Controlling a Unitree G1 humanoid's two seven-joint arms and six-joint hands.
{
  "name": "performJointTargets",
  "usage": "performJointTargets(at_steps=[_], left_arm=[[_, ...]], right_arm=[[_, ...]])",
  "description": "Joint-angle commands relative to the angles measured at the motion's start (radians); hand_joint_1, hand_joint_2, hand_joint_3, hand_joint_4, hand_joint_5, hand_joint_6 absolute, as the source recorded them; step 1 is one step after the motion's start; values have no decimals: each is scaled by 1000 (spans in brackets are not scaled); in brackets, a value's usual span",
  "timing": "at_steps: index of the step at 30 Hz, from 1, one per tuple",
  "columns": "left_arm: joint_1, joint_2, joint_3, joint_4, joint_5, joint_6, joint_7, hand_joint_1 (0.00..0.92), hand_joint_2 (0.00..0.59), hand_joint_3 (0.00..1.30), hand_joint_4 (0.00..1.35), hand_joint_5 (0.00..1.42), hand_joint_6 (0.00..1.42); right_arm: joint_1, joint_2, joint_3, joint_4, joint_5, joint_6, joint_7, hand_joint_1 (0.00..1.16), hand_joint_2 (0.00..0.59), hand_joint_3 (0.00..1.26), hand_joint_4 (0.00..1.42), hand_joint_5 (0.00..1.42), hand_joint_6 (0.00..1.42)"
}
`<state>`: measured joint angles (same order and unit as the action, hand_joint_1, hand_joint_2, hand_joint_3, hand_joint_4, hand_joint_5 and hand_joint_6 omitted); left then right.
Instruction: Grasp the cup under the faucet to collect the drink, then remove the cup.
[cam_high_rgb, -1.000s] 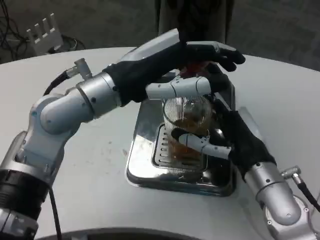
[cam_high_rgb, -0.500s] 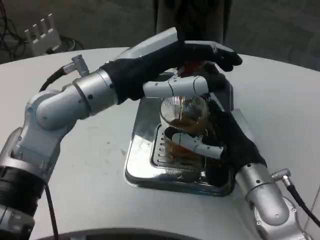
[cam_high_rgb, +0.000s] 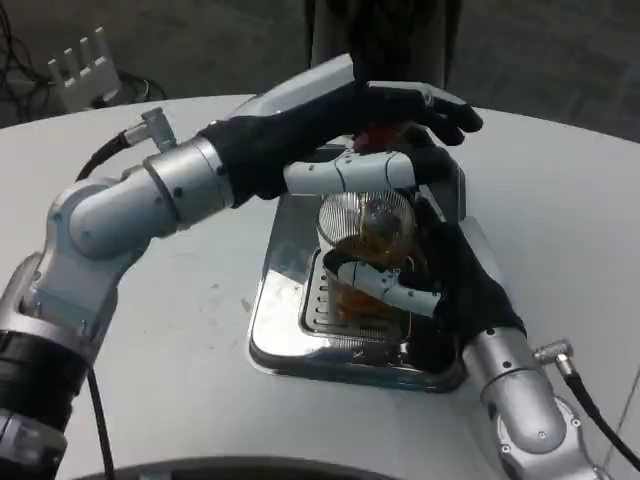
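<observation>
Glass is what I am dealing with: the cup (cam_high_rgb: 368, 245) is held up above the steel drip tray (cam_high_rgb: 285, 330), part full of brown drink, so I am judging it heavy, rigid, slick and breakable. My right hand (cam_high_rgb: 440, 275) is wrapping its fingers around the cup's upper half, just below the rim. My left hand (cam_high_rgb: 375, 135) is reaching over the cup's rim, fingers extended, apparently working the tap.

There is one camera, on the robot's head or chest. It looks down and forward at the white tabletop (cam_high_rgb: 590, 200) from close range. The left arm enters from 8 o'clock, the right arm from 5 o'clock, and the floor lies toward 12 o'clock.
</observation>
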<state>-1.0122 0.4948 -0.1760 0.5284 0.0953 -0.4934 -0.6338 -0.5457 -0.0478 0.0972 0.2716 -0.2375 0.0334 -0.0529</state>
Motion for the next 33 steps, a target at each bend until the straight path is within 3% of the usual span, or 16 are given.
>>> performJointTargets(at_steps=[1,12,19,25,33], left_arm=[[18,17,-24,12,37,5,-36,0,130,308,293,343,348],[20,29,-18,7,34,7,-39,0,130,308,293,343,348],[27,39,-17,4,35,9,-39,0,130,308,293,343,348],[32,50,-17,2,34,10,-40,0,130,307,294,343,348],[38,60,-16,2,34,10,-41,0,130,305,299,343,348]], right_arm=[[6,15,12,-3,-17,10,-30,739,177,0,46,122,96],[-9,48,40,52,-35,-25,-72,729,184,30,84,142,80],[-17,101,56,82,-67,-32,-170,728,191,90,118,180,91],[-17,147,68,132,-75,-62,-242,727,203,211,217,257,110],[-14,166,66,165,-67,-92,-277,740,195,316,330,297,26]])
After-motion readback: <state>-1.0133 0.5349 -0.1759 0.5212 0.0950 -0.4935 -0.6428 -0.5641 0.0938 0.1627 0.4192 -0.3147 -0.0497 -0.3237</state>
